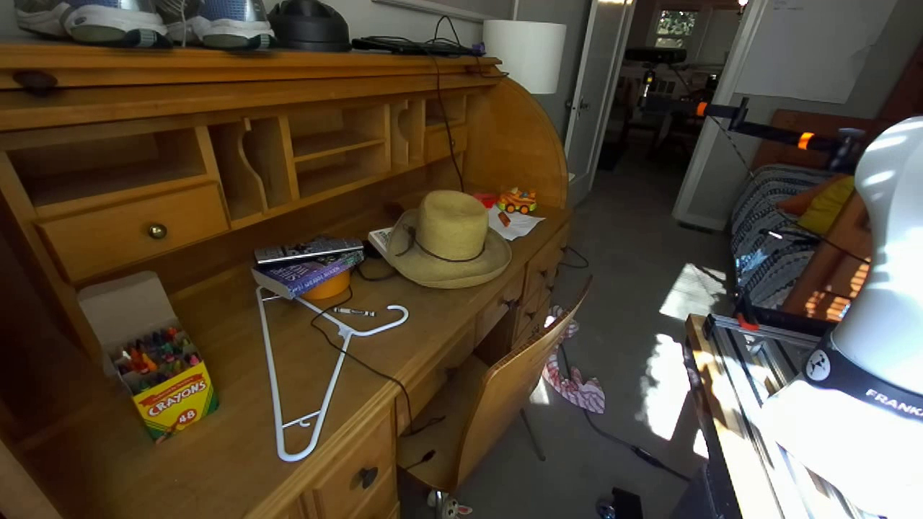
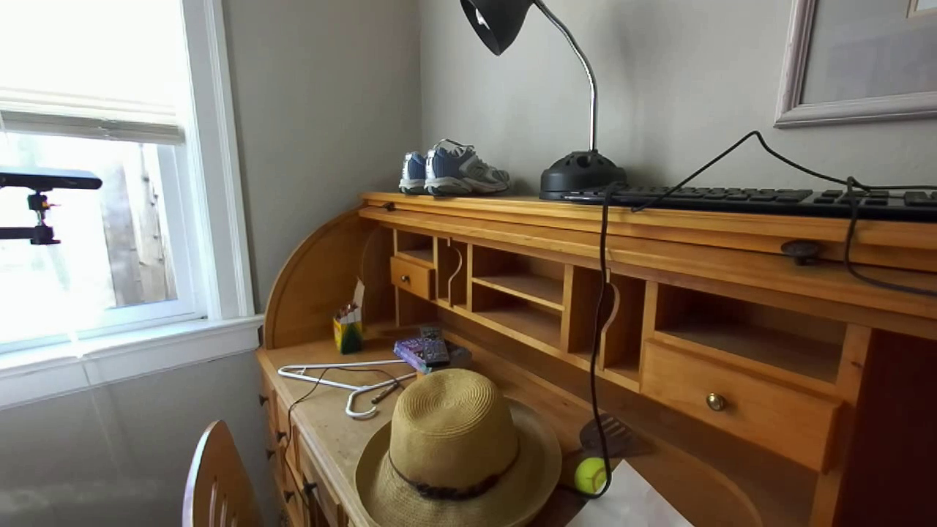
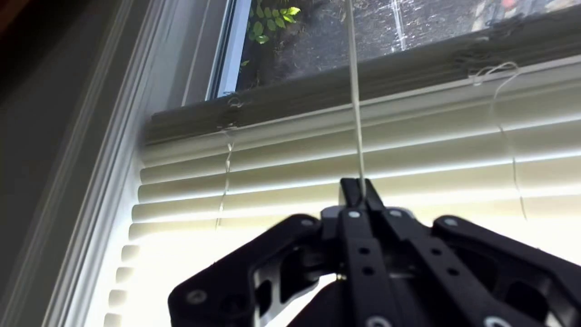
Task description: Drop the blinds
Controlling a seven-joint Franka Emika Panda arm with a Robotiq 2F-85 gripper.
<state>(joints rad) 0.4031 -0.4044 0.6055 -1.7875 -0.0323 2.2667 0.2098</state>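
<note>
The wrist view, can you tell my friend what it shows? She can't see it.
A black robot gripper, shut on a thin pale cord, in front of partly drawn window blinds. Beyond the bare glass at the picture's top are green leaves.

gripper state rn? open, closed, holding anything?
Gripper: closed, holding the thin white cord, as the wrist view shows.

Blinds (image 3: 295, 172): smooth, apparently plastic. Gripper (image 3: 361, 193): largely matt. Desk (image 1: 238, 468): smooth wood, faint sheen. Hat (image 2: 454, 424): rough woven straw. Hanger (image 1: 347, 332): smooth plastic. Drawer knob (image 2: 715, 401): polished metal
</note>
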